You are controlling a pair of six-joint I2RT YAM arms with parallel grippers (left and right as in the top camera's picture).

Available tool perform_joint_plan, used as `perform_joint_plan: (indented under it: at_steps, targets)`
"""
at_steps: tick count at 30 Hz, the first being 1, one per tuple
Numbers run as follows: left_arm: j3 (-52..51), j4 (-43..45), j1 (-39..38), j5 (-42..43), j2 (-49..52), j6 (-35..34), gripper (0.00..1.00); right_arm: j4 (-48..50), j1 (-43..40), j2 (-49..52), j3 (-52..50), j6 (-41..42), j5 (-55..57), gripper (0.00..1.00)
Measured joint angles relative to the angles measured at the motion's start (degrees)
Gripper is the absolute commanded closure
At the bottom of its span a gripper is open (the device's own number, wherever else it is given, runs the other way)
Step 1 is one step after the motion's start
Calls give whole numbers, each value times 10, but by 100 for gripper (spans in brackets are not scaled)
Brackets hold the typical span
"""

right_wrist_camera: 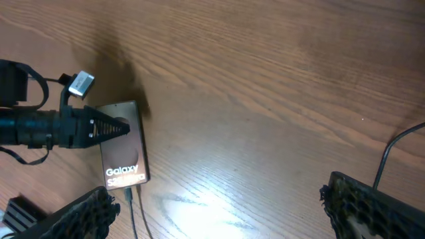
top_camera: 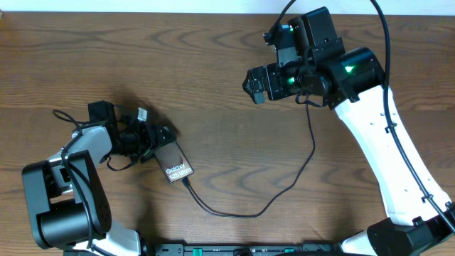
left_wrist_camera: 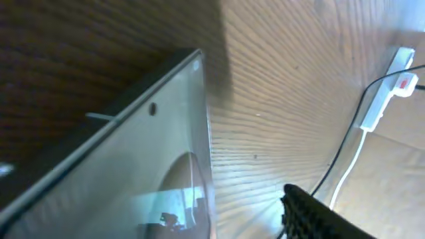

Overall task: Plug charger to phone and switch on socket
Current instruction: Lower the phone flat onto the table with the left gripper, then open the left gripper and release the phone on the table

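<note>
The phone [top_camera: 177, 165] lies flat on the wooden table, dark and glossy, with white "Galaxy" lettering [right_wrist_camera: 123, 174]. The charger's thin black cable [top_camera: 234, 213] meets the phone's lower edge with its connector tip [right_wrist_camera: 127, 193], loops right and climbs toward the right arm. My left gripper [top_camera: 161, 136] is open at the phone's upper end; in the left wrist view one finger [left_wrist_camera: 315, 214] stands apart from the phone's edge [left_wrist_camera: 133, 179]. The white socket [left_wrist_camera: 388, 83] with a red mark lies far off, the cable running to it. My right gripper [right_wrist_camera: 219, 209] hovers wide open and empty above bare table [top_camera: 254, 84].
The right arm's white link [top_camera: 384, 149] crosses the table's right side and hides the socket in the overhead view. A small white tag [right_wrist_camera: 81, 82] sticks out from the left arm's wiring. Bare wood [top_camera: 234, 142] lies between the two arms.
</note>
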Motion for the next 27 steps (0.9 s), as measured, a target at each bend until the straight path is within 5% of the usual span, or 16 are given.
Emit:
perform_joint_plan:
  at_steps: [8,27]
  targets:
    - [5,-17,-2,5,-4,-1,16,0,0,0,0,0,0,1]
    - [16,-66,-3,-58,-15,-70,14,0,0,0,0,0,0,1]
